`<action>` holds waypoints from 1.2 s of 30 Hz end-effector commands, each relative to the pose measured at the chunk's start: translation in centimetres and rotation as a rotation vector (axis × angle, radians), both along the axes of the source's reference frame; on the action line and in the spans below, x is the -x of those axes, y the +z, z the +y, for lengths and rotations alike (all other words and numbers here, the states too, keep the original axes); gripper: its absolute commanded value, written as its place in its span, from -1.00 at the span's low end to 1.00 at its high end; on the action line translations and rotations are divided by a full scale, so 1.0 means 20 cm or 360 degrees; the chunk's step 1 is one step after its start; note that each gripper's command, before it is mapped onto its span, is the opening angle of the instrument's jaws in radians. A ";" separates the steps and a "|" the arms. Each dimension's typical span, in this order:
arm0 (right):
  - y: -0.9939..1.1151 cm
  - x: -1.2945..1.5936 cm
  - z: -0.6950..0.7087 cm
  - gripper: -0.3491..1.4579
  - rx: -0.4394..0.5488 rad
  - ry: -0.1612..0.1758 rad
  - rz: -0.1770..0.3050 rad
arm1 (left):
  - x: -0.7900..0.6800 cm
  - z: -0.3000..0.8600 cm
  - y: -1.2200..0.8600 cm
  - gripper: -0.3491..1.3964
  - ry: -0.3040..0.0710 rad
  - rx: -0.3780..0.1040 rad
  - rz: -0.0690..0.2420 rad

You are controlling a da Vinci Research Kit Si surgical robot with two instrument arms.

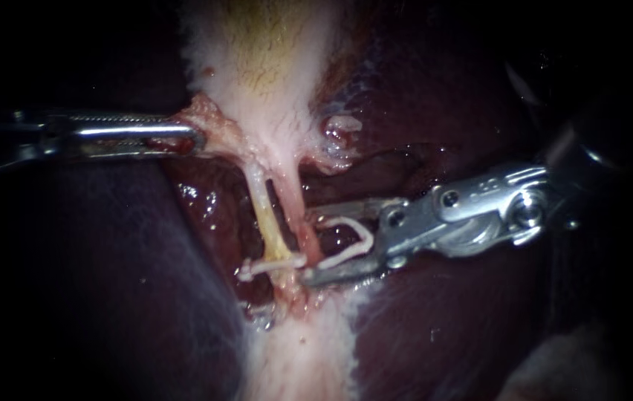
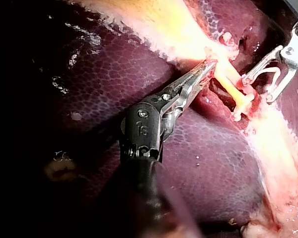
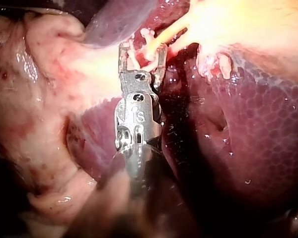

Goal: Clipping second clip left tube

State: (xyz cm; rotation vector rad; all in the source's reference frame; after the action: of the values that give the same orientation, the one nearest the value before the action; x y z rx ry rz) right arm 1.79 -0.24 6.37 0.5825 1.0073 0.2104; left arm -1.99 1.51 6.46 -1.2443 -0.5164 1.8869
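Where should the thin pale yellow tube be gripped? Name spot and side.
Grip the pale yellow tube mid-length, above the closed white clip crossing it, probably from the right: it runs taut, crosswise to the right instrument and its open white clip.

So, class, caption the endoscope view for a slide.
Left instrument grips tissue; right instrument holds an open clip beside the right tube; another clip sits on the left tube.

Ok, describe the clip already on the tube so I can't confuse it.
From the pale gallbladder, follow the yellowish left tube downward. The applied clip is the white bar closed flat across its lower end; the loaded clip is an open loop held by the right instrument.
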 end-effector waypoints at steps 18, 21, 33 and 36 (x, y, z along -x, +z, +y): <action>0.028 -0.001 0.003 -0.08 -0.0067 0.0010 -0.0026 | 0.001 -0.002 -0.004 -1.00 -0.0001 0.0008 0.0004; 0.031 -0.003 0.005 -0.08 -0.0066 0.0013 -0.0028 | 0.001 -0.002 -0.005 -1.00 -0.0001 0.0008 0.0004; 0.033 -0.023 -0.001 -0.07 -0.0176 0.0044 0.0095 | 0.002 -0.002 -0.005 -1.00 0.0001 0.0006 0.0002; 0.032 -0.026 -0.002 -0.07 -0.0213 0.0041 0.0138 | 0.002 -0.002 -0.005 -1.00 -0.0002 0.0008 -0.0002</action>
State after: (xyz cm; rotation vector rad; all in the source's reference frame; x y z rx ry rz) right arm 2.31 -0.29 7.00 0.7152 1.0980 0.2782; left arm -2.03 1.47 6.36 -1.2471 -0.5122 1.8890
